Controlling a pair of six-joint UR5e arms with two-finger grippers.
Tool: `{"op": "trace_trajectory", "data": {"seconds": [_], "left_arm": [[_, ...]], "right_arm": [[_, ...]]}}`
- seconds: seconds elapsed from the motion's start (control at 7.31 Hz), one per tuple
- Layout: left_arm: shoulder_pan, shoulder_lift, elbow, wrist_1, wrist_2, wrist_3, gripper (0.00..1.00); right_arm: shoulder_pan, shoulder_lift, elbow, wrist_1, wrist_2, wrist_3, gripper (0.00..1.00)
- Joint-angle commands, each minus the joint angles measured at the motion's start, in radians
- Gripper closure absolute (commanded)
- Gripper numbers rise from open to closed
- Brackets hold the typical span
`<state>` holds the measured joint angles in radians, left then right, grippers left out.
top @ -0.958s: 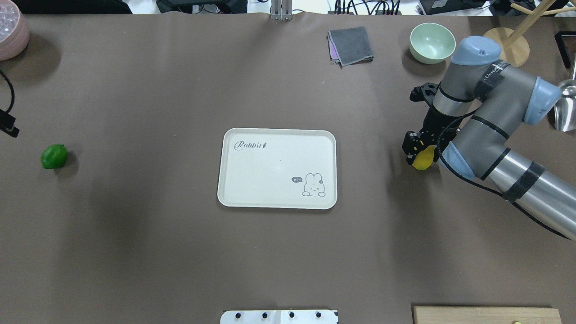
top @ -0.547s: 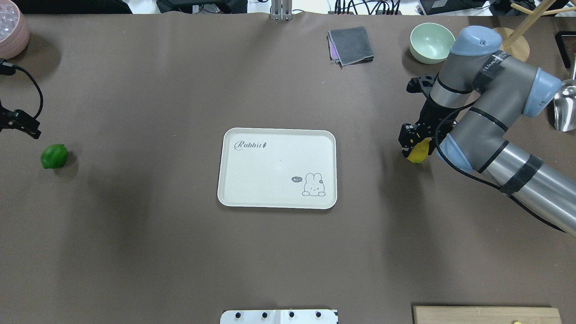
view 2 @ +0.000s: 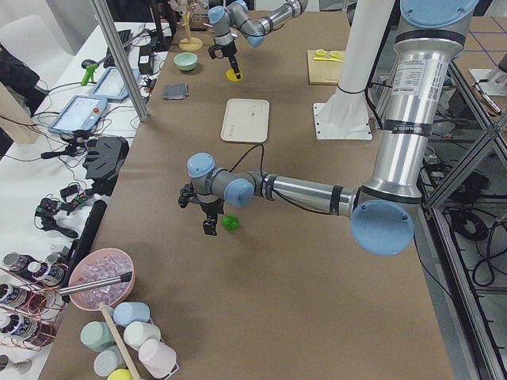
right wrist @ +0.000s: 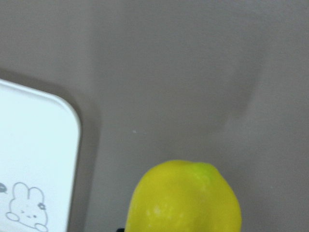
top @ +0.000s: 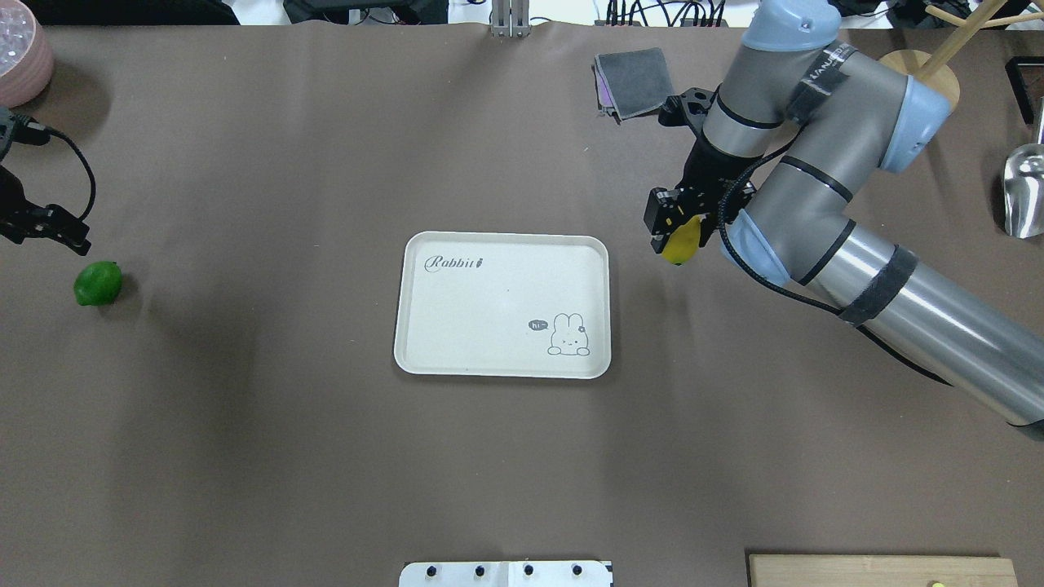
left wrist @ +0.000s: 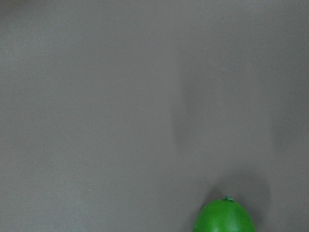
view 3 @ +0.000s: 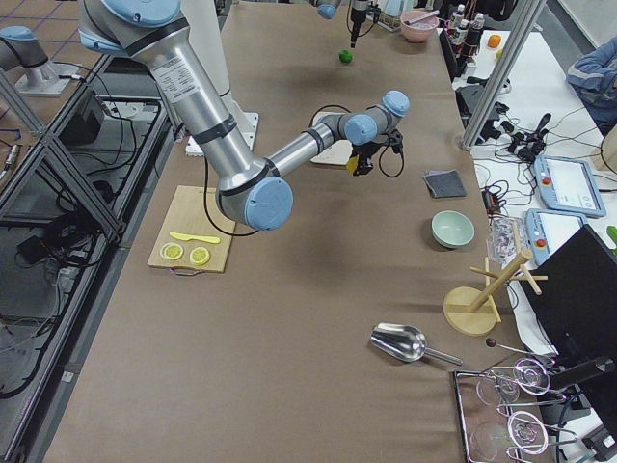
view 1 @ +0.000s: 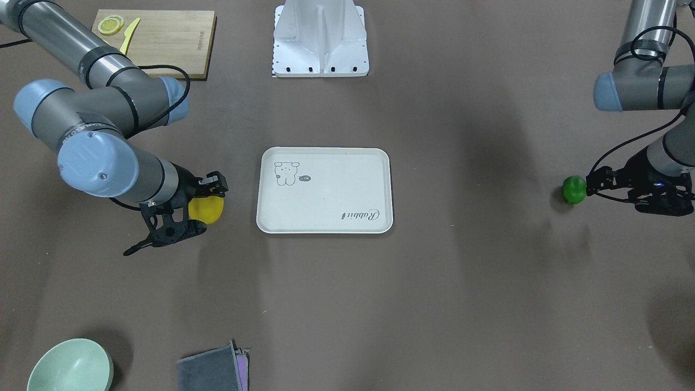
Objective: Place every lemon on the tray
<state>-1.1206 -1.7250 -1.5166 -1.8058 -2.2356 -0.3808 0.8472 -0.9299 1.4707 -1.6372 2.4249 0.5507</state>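
Tray (top: 489, 326) lies flat at the middle of the brown table (top: 245, 448), its long edges running across the robot's front and bare cover on all four sides. Right gripper (top: 677, 232) pinches the yellow lemon (view 1: 208, 211) between its fingers and holds it off the table, just outside the tray's right short edge near the far corner. The right wrist view shows that rounded corner beside the fruit, not under it, with a narrow strip of cover between lemon and rim. Toward the table's far edge sit a folded grey cloth (top: 636, 81) and a pale green bowl (view 1: 70, 365), both well apart from the tray.

Green lemon (top: 98, 284) rests on the table near the robot's left end, a wide stretch of cover between it and the tray's left short edge. Left gripper (view 1: 593, 184) hangs just beside it on the outer side, fingers apparently spread; whether it touches the fruit cannot be told. Cutting board (view 1: 163, 41) with lemon slices (view 1: 111, 24) sits at the near right corner, by the robot's base.
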Motion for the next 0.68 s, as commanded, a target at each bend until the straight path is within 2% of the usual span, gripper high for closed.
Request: {"op": "trace_trajectory", "data": {"seconds": [0.0,0.27,0.55], "left_arm": [[0.008,-0.015,0.021,0.002,-0.002,-0.004,0.02],[0.013,-0.027,0.047,0.005,-0.093,-0.010,0.02],[0.015,-0.034,0.052,0.005,-0.094,-0.009,0.02]], "right_arm": [[-0.071,0.083,-0.048,0.000,-0.012,0.006,0.87],[-0.121,0.117,-0.093,0.002,-0.012,0.008,0.87],[-0.160,0.121,-0.108,0.007,-0.013,0.006,0.87]]}}
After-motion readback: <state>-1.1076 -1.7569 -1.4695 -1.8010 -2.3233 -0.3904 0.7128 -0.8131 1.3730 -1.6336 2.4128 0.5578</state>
